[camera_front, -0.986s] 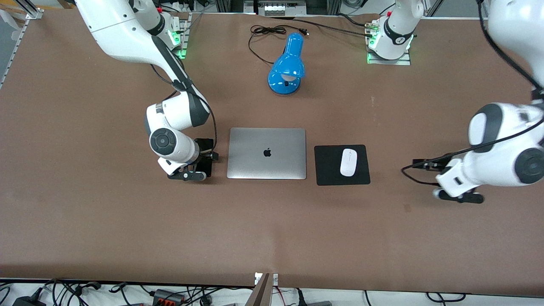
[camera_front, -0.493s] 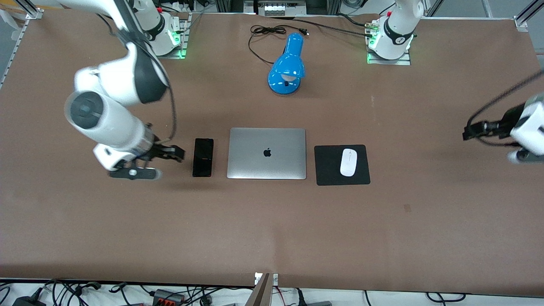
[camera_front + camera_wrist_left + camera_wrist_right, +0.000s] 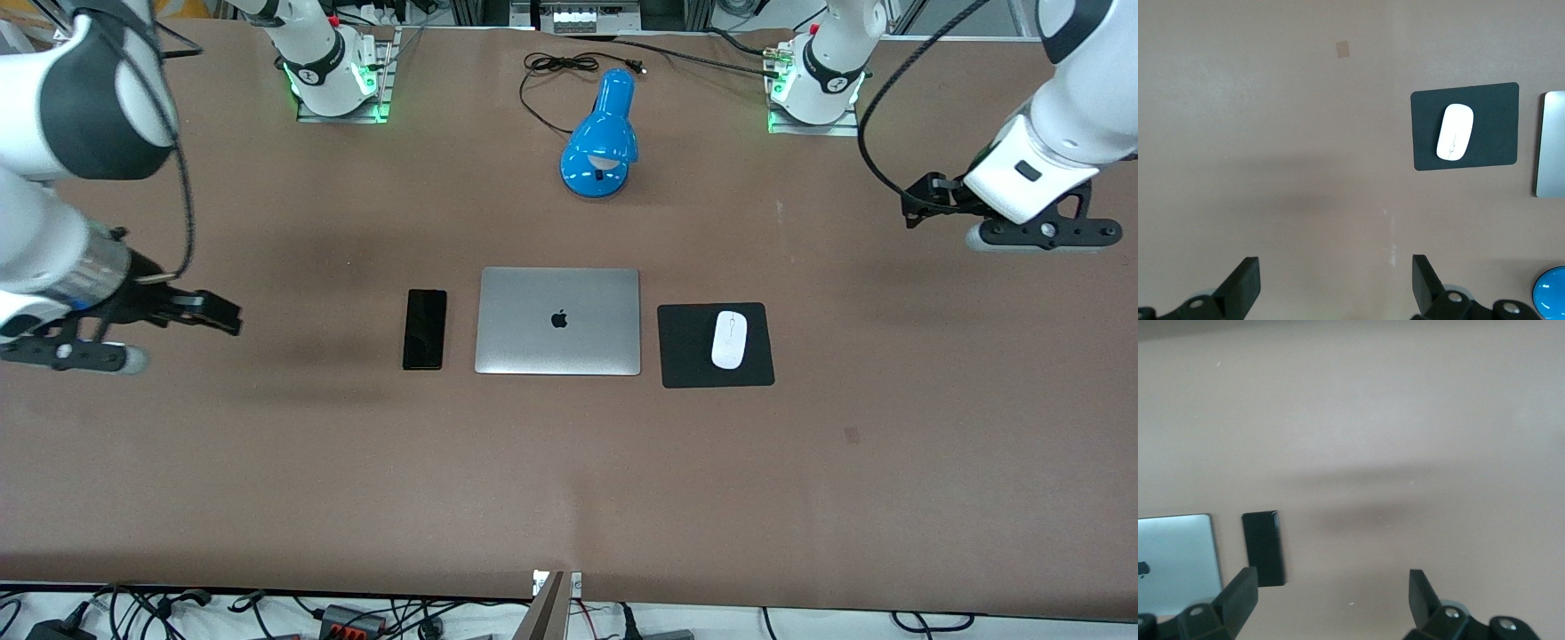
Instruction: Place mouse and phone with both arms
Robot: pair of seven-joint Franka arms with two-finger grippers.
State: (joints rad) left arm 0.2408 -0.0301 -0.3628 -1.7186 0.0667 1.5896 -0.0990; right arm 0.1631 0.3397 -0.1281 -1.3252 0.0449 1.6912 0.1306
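Observation:
The black phone [image 3: 425, 329] lies flat on the table beside the laptop, on the side toward the right arm's end. It also shows in the right wrist view [image 3: 1263, 547]. The white mouse [image 3: 729, 339] rests on a black mat [image 3: 685, 356] beside the laptop, toward the left arm's end, and shows in the left wrist view [image 3: 1455, 132]. My right gripper [image 3: 67, 356] is open and empty, up over bare table near the right arm's end; its own view [image 3: 1331, 597] shows it open. My left gripper [image 3: 1040, 233] is open and empty over bare table near the left arm's end, open in its own view [image 3: 1335, 290].
A closed silver laptop [image 3: 533, 338] lies between the phone and the mat. A blue desk lamp [image 3: 600, 142] with a black cable [image 3: 556, 67] stands farther from the front camera, between the two arm bases.
The right gripper has risen off the phone and swung toward the right arm's end of the table. The left gripper has lifted away toward its base. Phone and mouse have not moved.

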